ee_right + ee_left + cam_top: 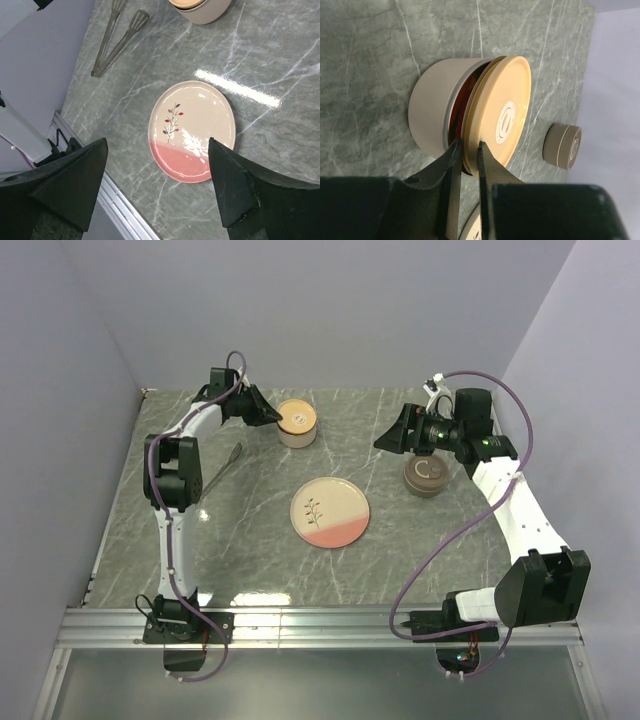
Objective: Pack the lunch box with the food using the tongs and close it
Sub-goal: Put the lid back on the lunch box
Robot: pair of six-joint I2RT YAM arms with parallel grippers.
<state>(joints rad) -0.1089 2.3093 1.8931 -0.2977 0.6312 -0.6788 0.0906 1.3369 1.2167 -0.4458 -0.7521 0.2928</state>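
Note:
The lunch box (297, 424) is a round beige tub (431, 112) at the back of the table. Its cream lid (503, 116) rests on it at a tilt, leaving a gap on my side. In that gap something red (463, 100) shows; I cannot tell which food it is. My left gripper (468, 144) is shut on the lid's near edge (272, 416). The silver tongs (226, 464) lie flat on the table left of the plate (118, 36), held by nothing. My right gripper (157, 143) hangs open above the table (388, 439), nothing between its fingers.
A pink-and-cream plate (329, 512) with a sprig drawing lies mid-table (192, 127), no food on it. A small brown lidded tub (425, 477) stands under the right arm (563, 145). Walls close in the left and right sides. A metal rail (320, 625) runs along the near edge.

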